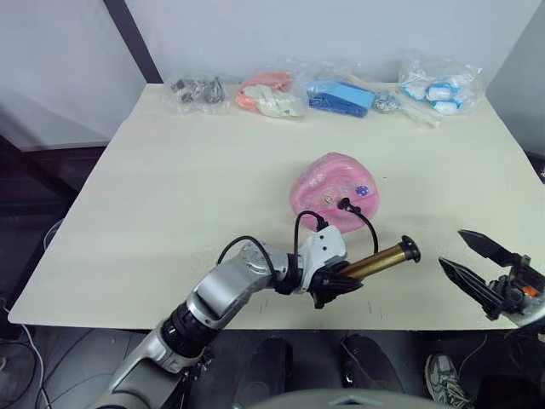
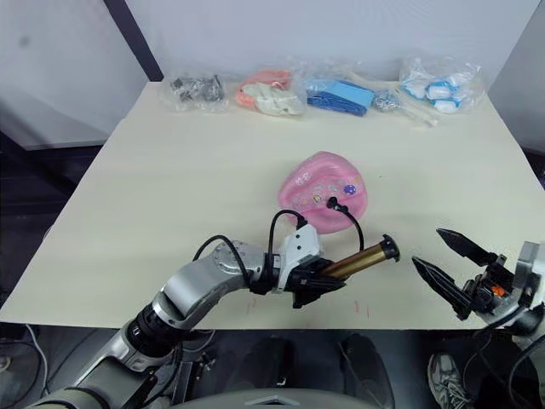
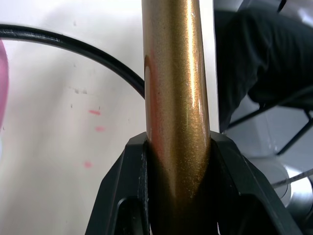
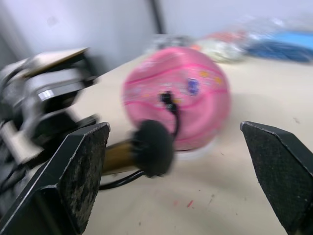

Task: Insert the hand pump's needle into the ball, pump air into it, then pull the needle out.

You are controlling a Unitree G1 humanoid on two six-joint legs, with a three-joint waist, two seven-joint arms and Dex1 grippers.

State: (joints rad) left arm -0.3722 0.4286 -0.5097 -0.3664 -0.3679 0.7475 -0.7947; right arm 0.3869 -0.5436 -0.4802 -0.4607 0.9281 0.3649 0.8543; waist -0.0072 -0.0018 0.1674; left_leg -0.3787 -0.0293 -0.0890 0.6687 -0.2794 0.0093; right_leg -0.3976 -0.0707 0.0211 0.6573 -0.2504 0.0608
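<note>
Nearest, the left gripper [image 1: 334, 285] clamps the hand pump [image 1: 377, 261] by its barrel, while the right gripper [image 1: 482, 277] hangs wide open beside the handle end (empty). Beyond, the hose fitting sits in the ball [image 1: 334, 192], so pumping seems next: grasp the handle.

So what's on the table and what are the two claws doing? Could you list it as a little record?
Ball: pink ball, looks partly deflated, mid-table
Needle: black fitting sits at the ball's side, apparently inserted
Hand pump: bronze-gold hand pump, black hose looping to the ball
Left claw: left claw shut on the pump barrel
Right claw: right claw open, apart from the pump's handle end
Table: pale table
Far edge: bagged items in a row
</note>
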